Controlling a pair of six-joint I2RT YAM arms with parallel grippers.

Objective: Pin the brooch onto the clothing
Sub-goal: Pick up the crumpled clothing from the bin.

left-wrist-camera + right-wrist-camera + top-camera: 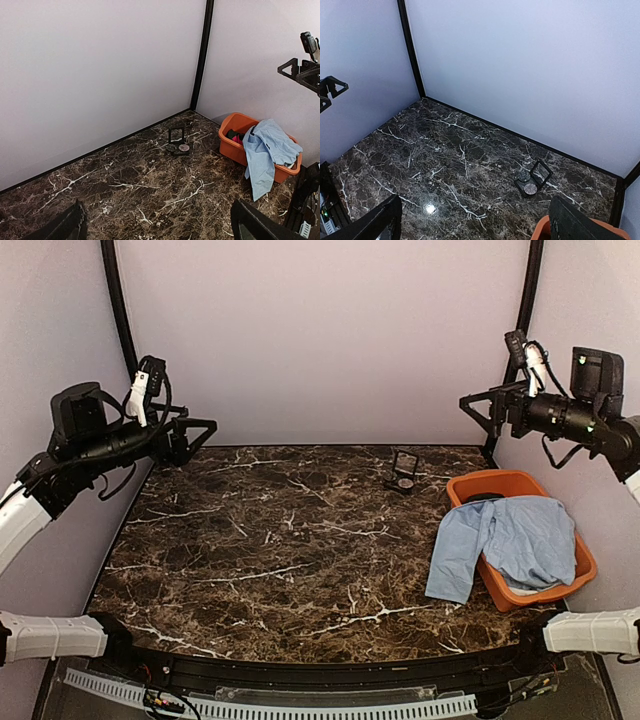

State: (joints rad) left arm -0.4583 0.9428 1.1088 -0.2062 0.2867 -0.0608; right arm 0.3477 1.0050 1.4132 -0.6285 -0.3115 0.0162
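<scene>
The light blue shirt (pixel 510 535) hangs over the rim of an orange basket (pixel 470 485) at the right of the table, one sleeve trailing onto the marble. It also shows in the left wrist view (pixel 267 147). A small open black case (pixel 404 478) stands at the back with two round pieces in it (pixel 178 147) (pixel 528 184); which one is the brooch I cannot tell. My left gripper (pixel 195 437) (pixel 156 210) is open and empty, held high at the far left. My right gripper (pixel 478 408) (pixel 475 200) is open and empty, high at the far right.
A red garment (pixel 239 139) lies inside the basket (pixel 232 145) under the shirt. Pale walls and black corner posts (pixel 118 310) close off the back and sides. The dark marble table top (pixel 280 540) runs from the arms' bases to the back wall.
</scene>
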